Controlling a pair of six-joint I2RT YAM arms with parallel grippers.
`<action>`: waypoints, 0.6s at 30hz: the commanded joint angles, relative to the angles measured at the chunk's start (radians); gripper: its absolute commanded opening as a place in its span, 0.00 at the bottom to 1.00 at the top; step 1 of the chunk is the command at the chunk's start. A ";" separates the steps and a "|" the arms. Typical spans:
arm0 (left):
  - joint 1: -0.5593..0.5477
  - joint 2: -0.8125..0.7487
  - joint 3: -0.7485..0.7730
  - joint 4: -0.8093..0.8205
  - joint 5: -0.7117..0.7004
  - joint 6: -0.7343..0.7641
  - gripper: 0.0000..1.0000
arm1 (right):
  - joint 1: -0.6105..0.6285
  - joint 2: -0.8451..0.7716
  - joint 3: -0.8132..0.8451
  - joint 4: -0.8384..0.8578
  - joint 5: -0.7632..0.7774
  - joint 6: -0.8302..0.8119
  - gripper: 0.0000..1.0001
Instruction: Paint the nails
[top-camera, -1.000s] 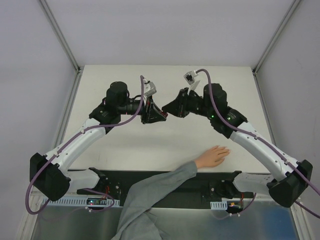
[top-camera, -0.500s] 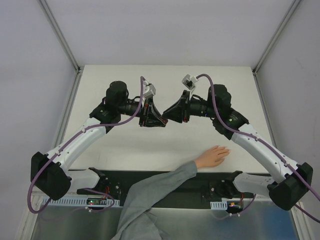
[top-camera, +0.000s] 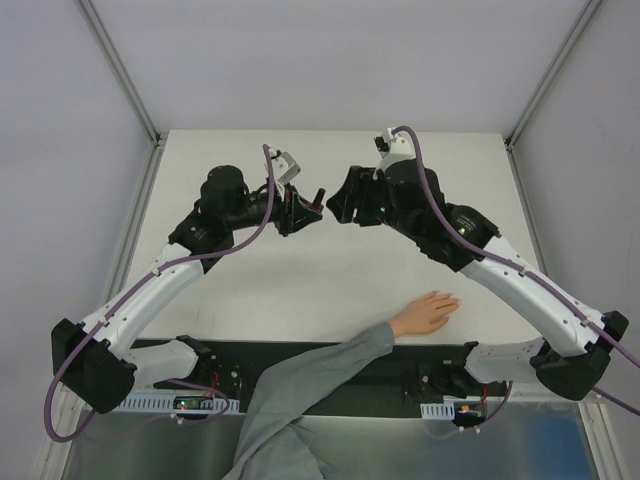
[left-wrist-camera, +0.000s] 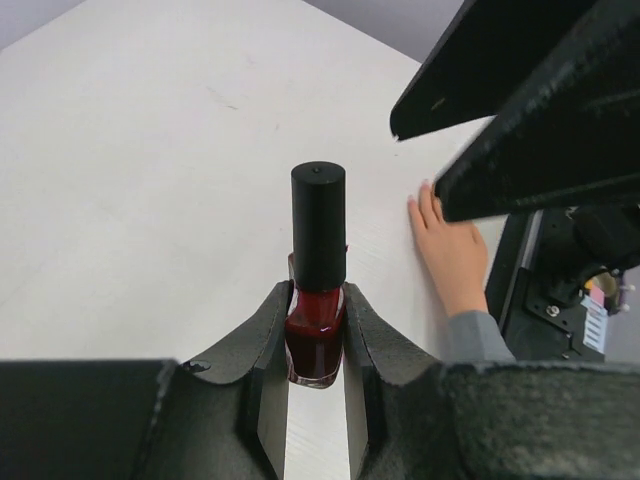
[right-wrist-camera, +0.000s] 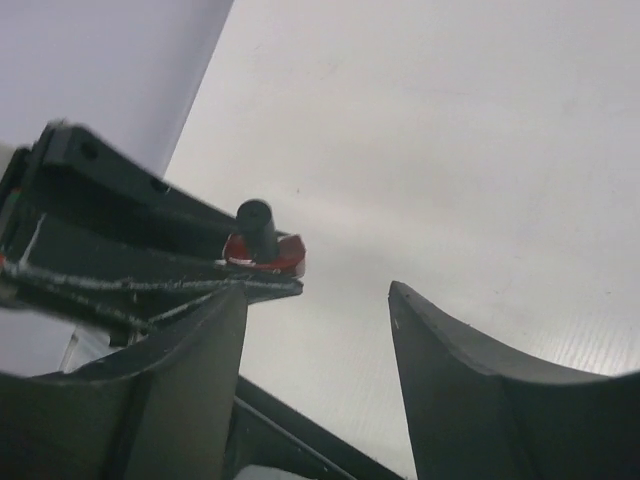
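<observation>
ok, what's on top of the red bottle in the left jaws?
A tall black cap. Left jaws cover the lower sides of the bottle; whatever is under the cap is hidden.

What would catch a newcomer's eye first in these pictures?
First, the dark red nail polish bottle, black cap on, clamped in the left gripper at mid-table. Facing it, the right gripper stands open, close to the cap but clear of it. Near the front edge of the table, a bare human hand in a grey sleeve lies flat, far from both grippers.
</observation>
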 joint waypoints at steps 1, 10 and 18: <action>-0.003 -0.037 -0.011 0.032 -0.107 0.025 0.00 | 0.032 0.085 0.121 -0.115 0.288 0.122 0.60; -0.006 -0.027 -0.011 0.032 -0.110 0.020 0.00 | 0.077 0.196 0.238 -0.098 0.297 0.083 0.57; -0.006 -0.009 -0.007 0.027 -0.112 0.013 0.00 | 0.089 0.197 0.209 -0.054 0.289 0.074 0.59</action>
